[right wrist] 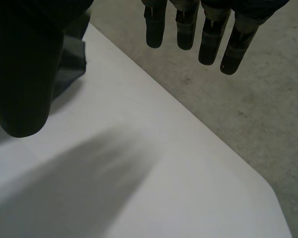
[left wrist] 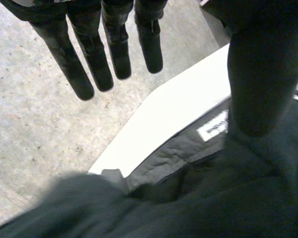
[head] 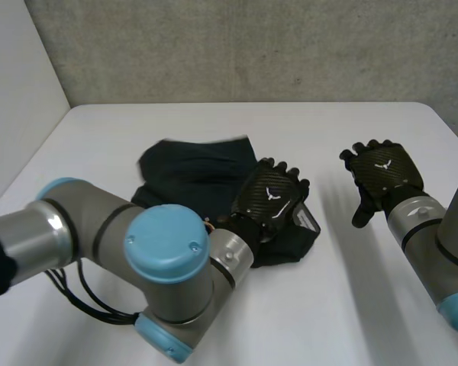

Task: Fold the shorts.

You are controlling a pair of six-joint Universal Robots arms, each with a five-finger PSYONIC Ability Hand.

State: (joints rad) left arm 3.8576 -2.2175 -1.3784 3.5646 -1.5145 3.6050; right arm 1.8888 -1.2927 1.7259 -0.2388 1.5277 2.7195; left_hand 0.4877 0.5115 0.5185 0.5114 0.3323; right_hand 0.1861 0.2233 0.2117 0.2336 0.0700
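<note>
My left hand (head: pixel 271 200) is over the near end of the shorts (head: pixel 187 171). Its fingers (left wrist: pixel 92 64) are straight, slightly spread and hold nothing. I can't tell if the palm touches the cloth. The shorts lie rumpled on the table (head: pixel 351 305), under the palm and behind the fingertips. The waistband (left wrist: pixel 171 154) and its white label (left wrist: pixel 213 126) are just beside the thumb. My read is that no clean fold is made yet.

Step in hand, as I judge it: take the waistband edge.
- Drop the palm and slide the thumb under the band, with the fingers on top.
- Pinch all layers, not just the top one, or the fold will drag and bunch.
- Lift low and carry it across flat.

My right hand (head: pixel 383 171) is above bare table, well apart from the shorts, with its fingers (right wrist: pixel 185 29) straight, spread and empty. A corner of the cloth lies off its thumb, not touching. I'd bring this hand in to the far waistband corner before lifting, so both ends travel together and the fold stays square.
</note>
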